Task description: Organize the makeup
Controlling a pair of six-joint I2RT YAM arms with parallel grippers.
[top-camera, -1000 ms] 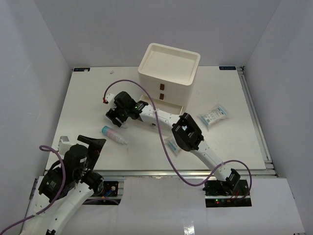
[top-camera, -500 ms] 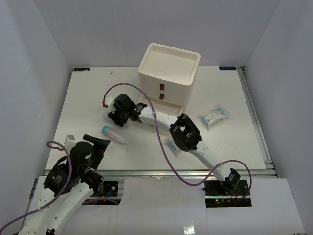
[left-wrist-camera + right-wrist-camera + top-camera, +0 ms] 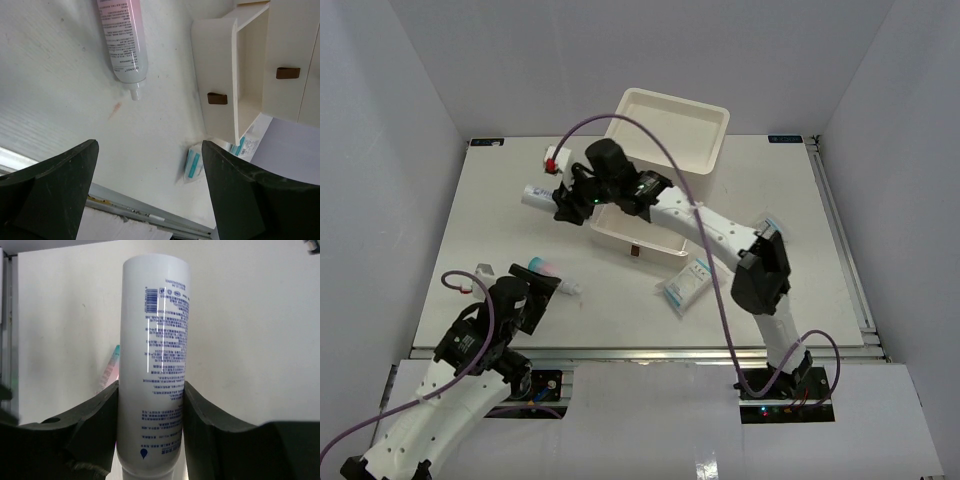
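– Status, left to right?
– Left gripper [image 3: 149, 146] spread; pink tube [image 3: 122, 35] lies on table [image 3: 60, 100] just ahead, narrow end toward my jaws. Right gripper [image 3: 152, 390] pinches white tube [image 3: 155, 315] across its long axis, left of open drawer [image 3: 620, 240]. I judge next move carries it rightward.

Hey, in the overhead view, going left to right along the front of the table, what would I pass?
First the pink-and-white tube, then the blue-and-white packet, then the right arm's black elbow.
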